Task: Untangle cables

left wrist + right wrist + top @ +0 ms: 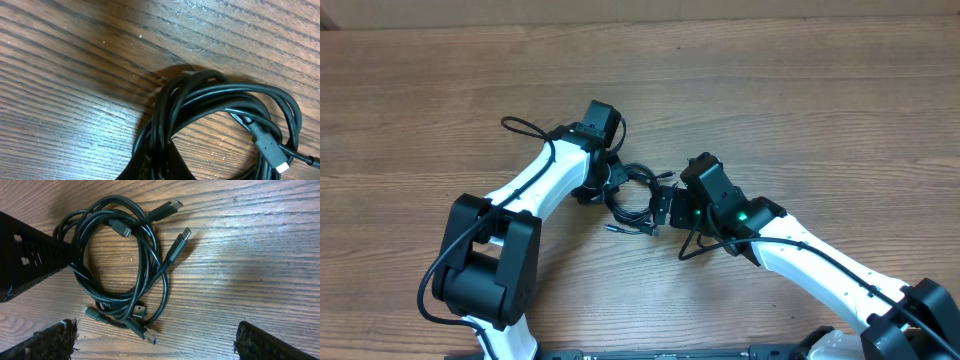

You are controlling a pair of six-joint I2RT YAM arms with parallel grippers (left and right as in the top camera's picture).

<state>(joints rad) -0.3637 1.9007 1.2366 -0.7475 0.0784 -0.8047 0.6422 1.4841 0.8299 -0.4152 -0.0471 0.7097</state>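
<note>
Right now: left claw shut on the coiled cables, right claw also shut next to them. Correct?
One thing is off: the right claw is open, not shut. The right wrist view shows its fingers spread wide apart, gripping nothing. The rest holds: the left claw is shut on the coiled cables.

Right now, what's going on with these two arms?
The left gripper has its jaws shut on one side of a coiled bundle of black cables lying on the wooden table. The right gripper hovers by the opposite side with its jaws wide open, holding nothing. The cables are all looped together, so the untangling is not yet done.
</note>
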